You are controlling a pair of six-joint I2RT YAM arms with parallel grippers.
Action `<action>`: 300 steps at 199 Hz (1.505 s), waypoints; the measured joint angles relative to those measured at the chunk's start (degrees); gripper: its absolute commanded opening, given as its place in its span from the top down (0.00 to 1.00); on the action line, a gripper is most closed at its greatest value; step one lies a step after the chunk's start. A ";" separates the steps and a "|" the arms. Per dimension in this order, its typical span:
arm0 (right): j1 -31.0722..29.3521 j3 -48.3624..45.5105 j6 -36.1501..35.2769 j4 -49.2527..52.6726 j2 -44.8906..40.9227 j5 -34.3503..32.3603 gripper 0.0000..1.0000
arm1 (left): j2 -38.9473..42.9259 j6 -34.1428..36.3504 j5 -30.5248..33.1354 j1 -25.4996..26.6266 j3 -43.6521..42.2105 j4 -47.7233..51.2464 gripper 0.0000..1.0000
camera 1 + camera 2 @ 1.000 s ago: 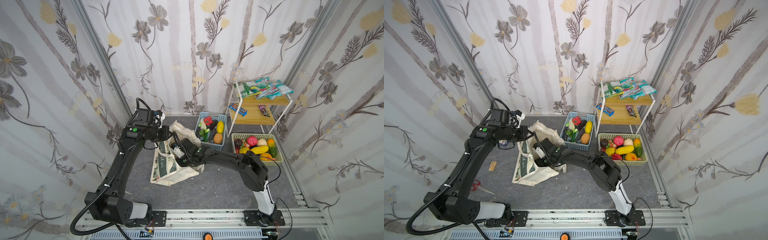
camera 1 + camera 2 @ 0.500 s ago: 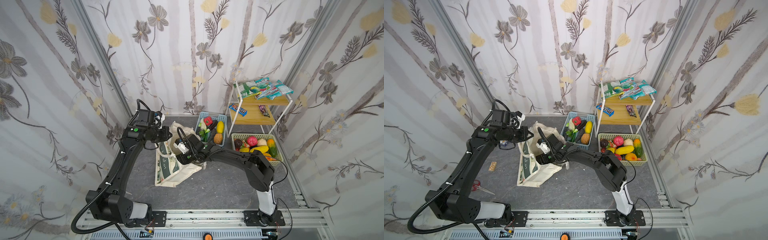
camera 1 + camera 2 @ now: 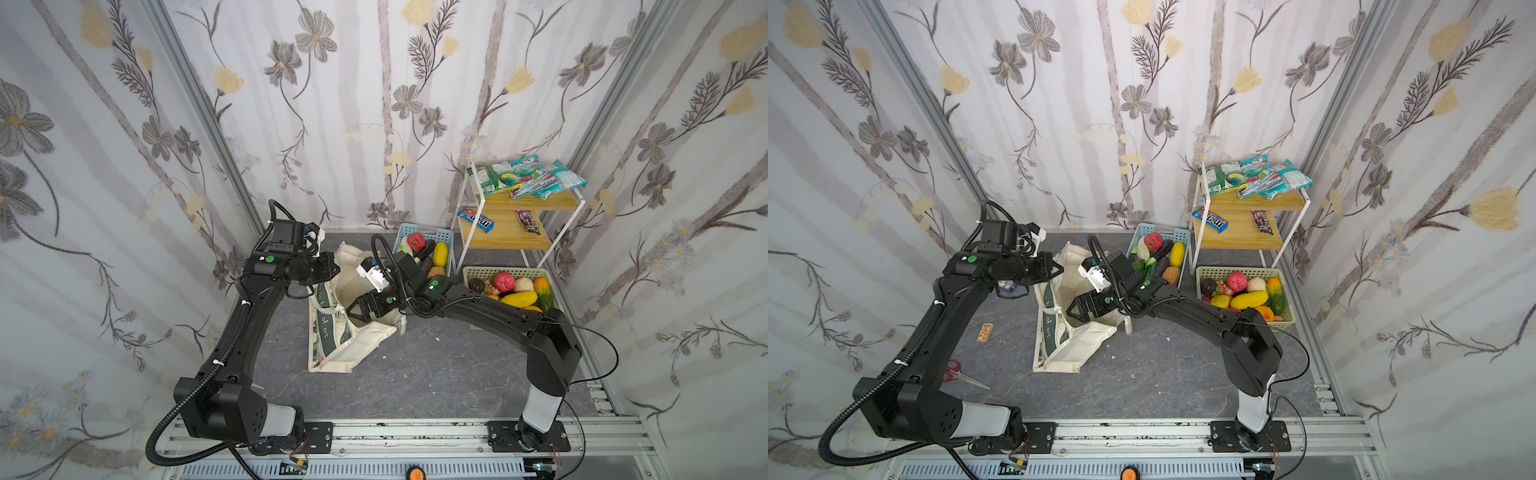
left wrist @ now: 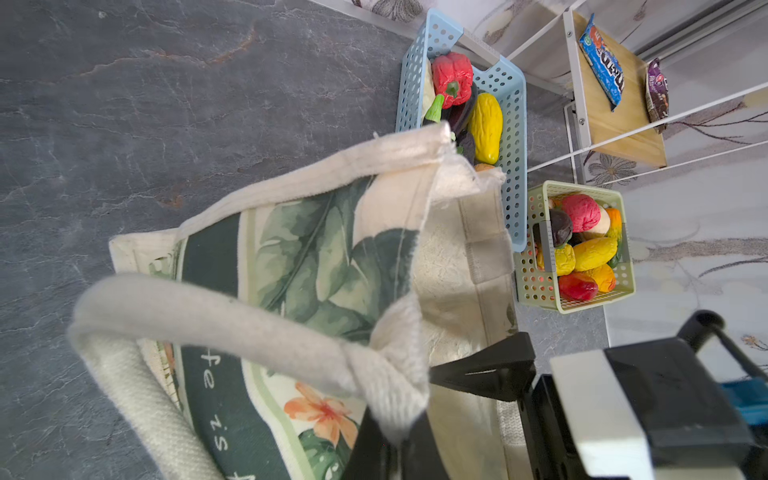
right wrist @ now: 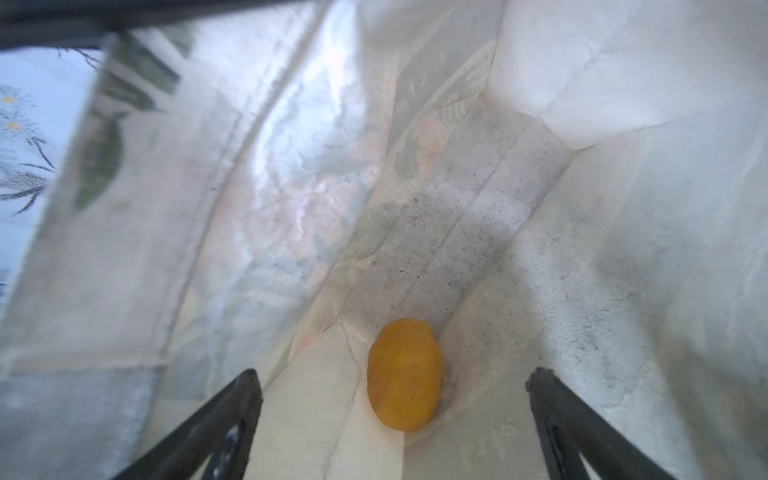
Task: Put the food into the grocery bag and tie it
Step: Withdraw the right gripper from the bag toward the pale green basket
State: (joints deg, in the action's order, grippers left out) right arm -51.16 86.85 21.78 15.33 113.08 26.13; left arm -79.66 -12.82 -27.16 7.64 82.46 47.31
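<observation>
Top views, bag: the grocery bag (image 3: 365, 345) lies on the grey counter (image 3: 415, 374) with its mouth open.
Top views, left gripper (image 3: 332, 269): it is at the bag's 11 o'clock edge. You cannot tell its fingers apart from here.
Top views, right gripper (image 3: 354, 311): it reaches into the bag's mouth with its fingers spread.
Top views, blue basket (image 3: 446, 235): it sits at 1 o'clock from the bag. It holds a red pepper (image 3: 414, 241), a yellow vegetable (image 3: 440, 253) and some dark ones.
Top views, pale yellow basket (image 3: 505, 271): it sits at 3 o'clock from the bag and is full of toy fruits.
Top views, shelf (image 3: 511, 239): it stands at 12 o'clock from the pale yellow basket. Snack packets (image 3: 523, 183) lie on the top board and candy bars (image 3: 476, 219) on the lower one.
In a top view only: scissors (image 3: 957, 373) and a small wooden block (image 3: 985, 332) lie at 9 o'clock from the bag.
Left wrist, handle (image 4: 208, 316): the left gripper's fingers are pressed together on this cream loop and hold it up.
Left wrist, also: both baskets show beside the bag, and one black right finger is at its mouth. The bag's bottom is hidden.
Right wrist, orange fruit (image 5: 405, 374): it lies alone on the bag's bottom, between the spread fingers and touching neither. Only this view shows it.
</observation>
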 measured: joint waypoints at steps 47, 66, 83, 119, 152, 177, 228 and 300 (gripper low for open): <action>0.61 1.33 -0.28 1.29 -3.61 -1.36 0.01 | -0.11 0.44 -0.02 -0.33 -0.02 0.00 1.00; 1.18 1.66 -0.26 2.45 -4.94 -2.21 0.01 | -0.24 0.63 -0.02 -0.46 -0.02 -0.02 1.00; 1.75 1.66 -0.24 3.30 -6.05 -2.67 0.01 | -0.55 0.76 -0.04 -0.52 -0.02 -0.15 1.00; 3.04 2.32 -0.22 5.03 -8.09 -4.20 0.02 | -0.74 0.92 -0.13 -0.61 -0.02 -0.37 1.00; 3.91 3.17 -0.24 6.38 -9.77 -5.57 0.02 | -0.74 1.16 -0.55 -0.68 -0.02 -0.39 1.00; 6.36 3.28 0.04 7.96 -12.15 -7.80 0.02 | -0.74 1.29 -0.90 -0.85 -0.09 -0.39 1.00; 11.54 0.24 0.81 8.44 -17.97 -11.63 0.01 | -0.66 1.33 -0.98 -0.90 -0.24 -0.57 1.00; 23.43 -10.43 4.94 9.97 -25.83 -18.23 0.02 | -0.59 1.46 -1.33 -0.98 -0.57 -0.87 1.00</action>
State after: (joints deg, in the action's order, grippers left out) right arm -27.73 76.42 26.72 25.30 87.24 7.90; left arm -80.25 -11.35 -28.49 6.66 81.89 46.44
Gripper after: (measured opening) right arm 0.987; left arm 0.052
